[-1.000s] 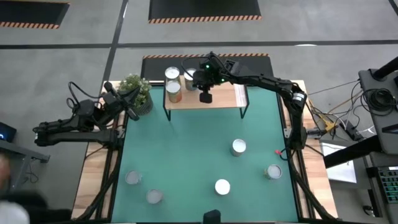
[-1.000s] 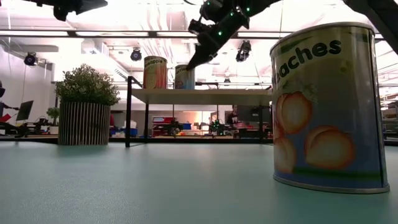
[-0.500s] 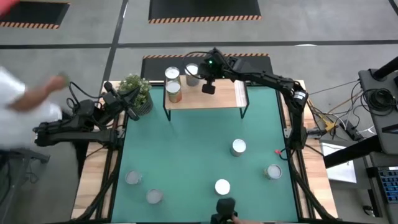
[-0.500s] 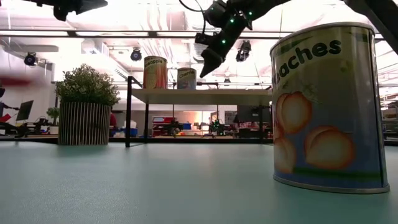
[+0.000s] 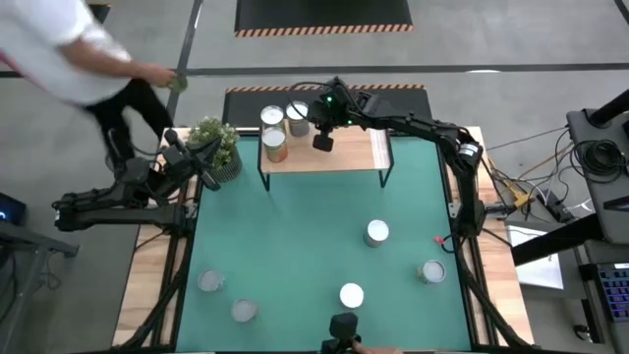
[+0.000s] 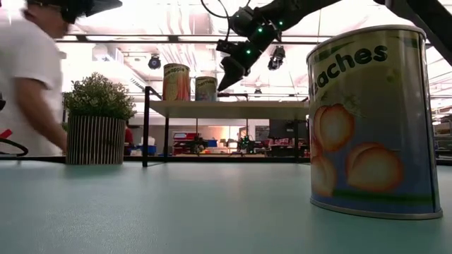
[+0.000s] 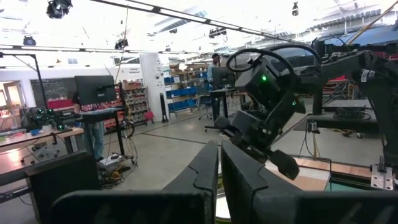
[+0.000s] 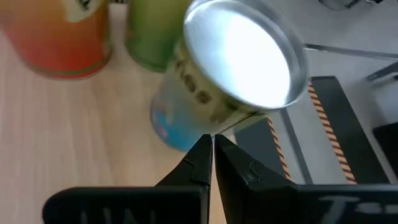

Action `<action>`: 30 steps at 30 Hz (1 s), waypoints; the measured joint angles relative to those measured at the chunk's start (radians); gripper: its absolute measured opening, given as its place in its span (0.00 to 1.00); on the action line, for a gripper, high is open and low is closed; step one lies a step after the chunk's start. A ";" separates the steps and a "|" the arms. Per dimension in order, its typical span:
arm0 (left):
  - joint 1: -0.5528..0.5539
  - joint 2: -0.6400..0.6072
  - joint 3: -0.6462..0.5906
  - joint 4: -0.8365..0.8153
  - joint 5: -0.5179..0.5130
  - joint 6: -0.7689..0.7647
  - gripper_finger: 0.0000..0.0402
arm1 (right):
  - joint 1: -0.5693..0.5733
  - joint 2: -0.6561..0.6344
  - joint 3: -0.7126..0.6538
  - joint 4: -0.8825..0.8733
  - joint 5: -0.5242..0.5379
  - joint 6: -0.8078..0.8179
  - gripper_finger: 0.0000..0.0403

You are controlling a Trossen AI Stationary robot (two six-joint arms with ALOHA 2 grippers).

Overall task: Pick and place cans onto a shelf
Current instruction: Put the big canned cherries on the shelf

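Silvery-topped cans (image 5: 273, 116) stand three together at the shelf's (image 5: 349, 154) left end. Right gripper (image 5: 321, 143), fingers pressed together and empty, hangs beside them; it should rise clear before heading for the surface cans (image 5: 377, 232).

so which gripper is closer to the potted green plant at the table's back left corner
Left. The shut left gripper sits right beside the potted green plant, near its front edge. The shut right gripper is farther off, over the light-wood shelf by the silver-topped cans.
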 joint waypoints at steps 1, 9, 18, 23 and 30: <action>0.000 0.000 0.000 0.000 0.000 0.000 0.00 | 0.004 0.000 -0.001 -0.003 0.000 -0.006 0.02; 0.000 0.000 0.000 0.000 0.000 0.000 0.00 | 0.010 -0.004 0.014 -0.001 0.047 -0.026 0.02; 0.000 0.000 0.000 0.000 0.000 0.000 0.00 | 0.006 -0.008 0.087 0.095 0.180 -0.077 0.02; 0.000 0.000 0.000 0.000 0.000 0.000 0.00 | 0.008 -0.004 0.093 0.173 -0.055 -0.031 0.02; 0.000 0.000 0.000 0.000 0.000 0.000 0.00 | 0.007 0.044 0.087 0.242 -0.049 -0.019 0.02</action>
